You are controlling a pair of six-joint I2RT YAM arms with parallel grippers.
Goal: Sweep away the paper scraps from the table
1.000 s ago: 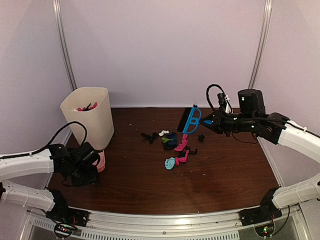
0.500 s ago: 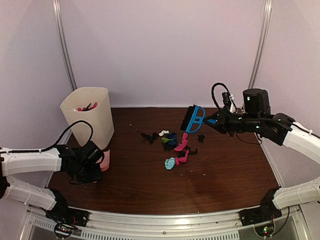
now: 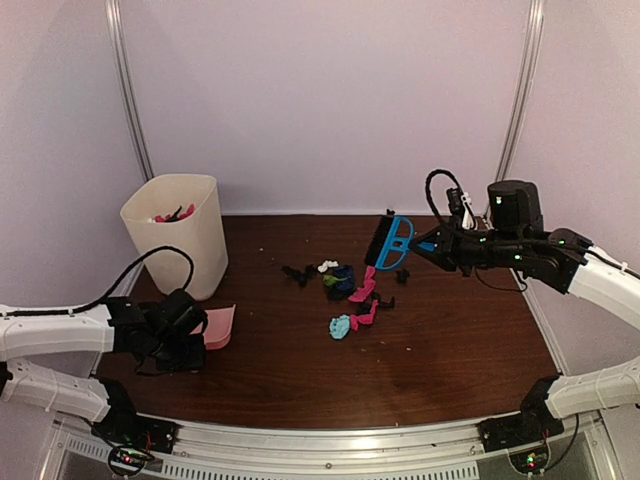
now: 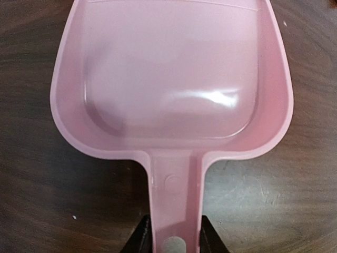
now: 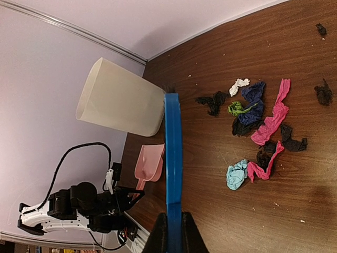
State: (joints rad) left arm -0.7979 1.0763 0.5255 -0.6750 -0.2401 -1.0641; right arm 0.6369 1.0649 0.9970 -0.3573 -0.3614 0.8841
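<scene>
Left tool [image 4: 174, 243] is clamped on the pink dustpan [image 4: 174, 95], one finger on each side of the handle near its hanging hole. The pan lies flat on the bench [image 3: 450, 340] with its mouth pointing away from the tool, just in front of the cream waste bin [image 3: 180, 235]. Gripping that far back on the handle leaves the whole mouth free to take debris.

Right tool [image 5: 172, 232] is closed on the handle of the blue hand brush [image 5: 173, 147]. The top view puts the black bristle end out front, over the right side of the pile and, I think, off the surface. That makes sense for pulling scraps toward the pan side.

Paper scraps [image 3: 352, 290] sit in a loose cluster mid-bench: pink, dark blue, light blue, green, white and black. A couple of black strays lie off to either side. Everything is well apart from the pan.

My read: both implements are in hand and sweeping hasn't started. The pan needs to come in close beside the pile first. Strays and fine specks look likely to get missed.
</scene>
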